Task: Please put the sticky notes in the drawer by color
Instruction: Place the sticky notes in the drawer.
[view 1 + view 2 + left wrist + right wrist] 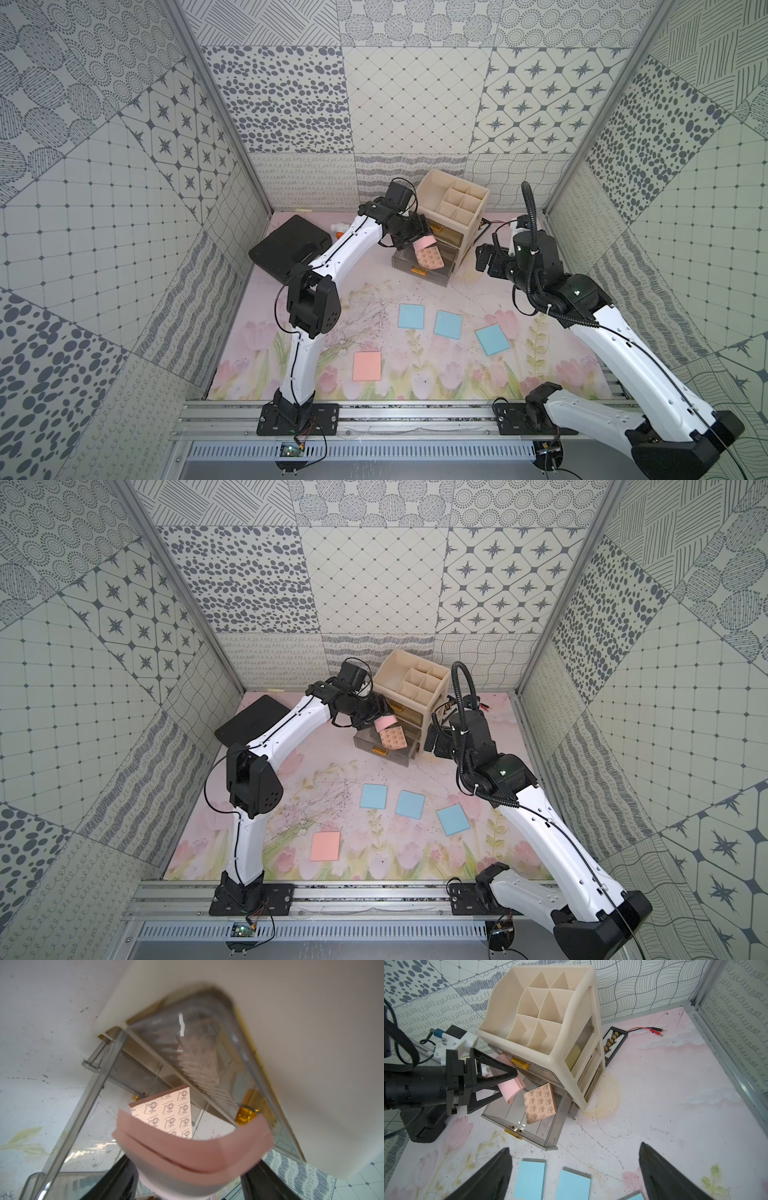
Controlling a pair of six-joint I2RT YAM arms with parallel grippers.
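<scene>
My left gripper [424, 241] is shut on a bent pink pad of sticky notes [193, 1153], squeezed between its black fingers [116, 1178]. It hangs over the pulled-out smoky clear drawer [419, 277] at the foot of the cream organizer [453, 203]. Another pink pad [539, 1103] lies in that drawer with its printed back up. Three blue pads [411, 316] [448, 324] [493, 339] and one pink pad [367, 365] lie flat on the floral mat. Something yellow [576, 1054] shows through the upper drawer's side. My right gripper [575, 1157] is open and empty, to the right of the organizer, above the blue pads.
A black case [286, 245] lies at the back left behind my left arm. A black connector board [614, 1043] with red and black leads lies to the right of the organizer. Patterned walls close in the back and both sides; a metal rail [415, 415] runs along the front.
</scene>
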